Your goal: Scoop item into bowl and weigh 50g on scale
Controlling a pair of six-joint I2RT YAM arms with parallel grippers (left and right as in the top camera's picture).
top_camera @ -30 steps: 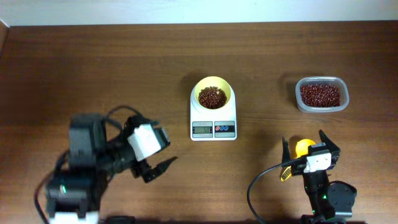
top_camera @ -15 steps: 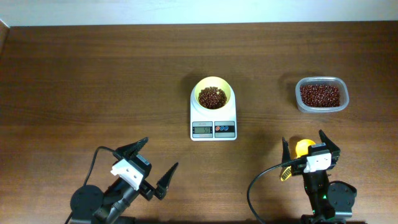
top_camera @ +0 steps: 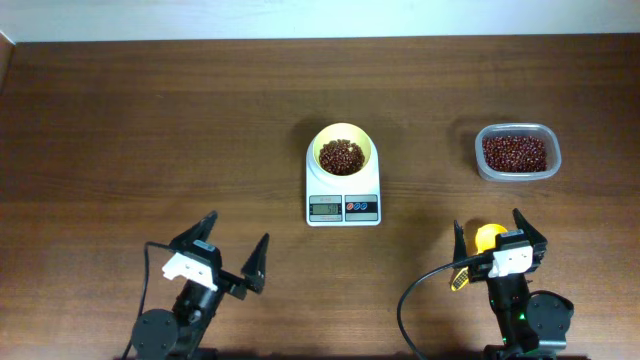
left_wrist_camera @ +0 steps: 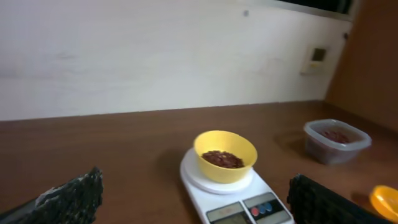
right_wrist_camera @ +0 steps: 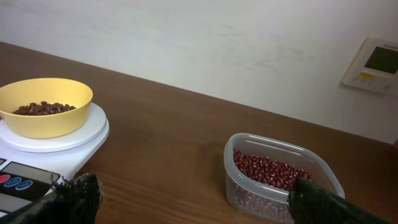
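Note:
The pale yellow bowl (top_camera: 342, 152) stands on the white scale (top_camera: 343, 205) at the table's middle, with dark red-brown beans (top_camera: 341, 157) in it. More beans fill a clear container (top_camera: 517, 152) at the right. My left gripper (top_camera: 240, 226) is open near the front edge, left of the scale and well apart from it. In the left wrist view the bowl (left_wrist_camera: 225, 155) and scale (left_wrist_camera: 239, 198) lie ahead between the spread fingers. My right gripper (top_camera: 487, 220) is open at the front right, above a small yellow scoop (top_camera: 487, 238). Nothing is held between its fingers in the right wrist view.
The clear container (right_wrist_camera: 280, 177) sits just ahead of the right gripper (right_wrist_camera: 193, 186), with the bowl (right_wrist_camera: 45, 106) far left in that view. A black cable (top_camera: 420, 290) loops by the right arm. A wall runs along the table's far edge.
The left arm has come down a little and turned its open gripper toward the scale. The right arm, bowl, scale and container have not moved.

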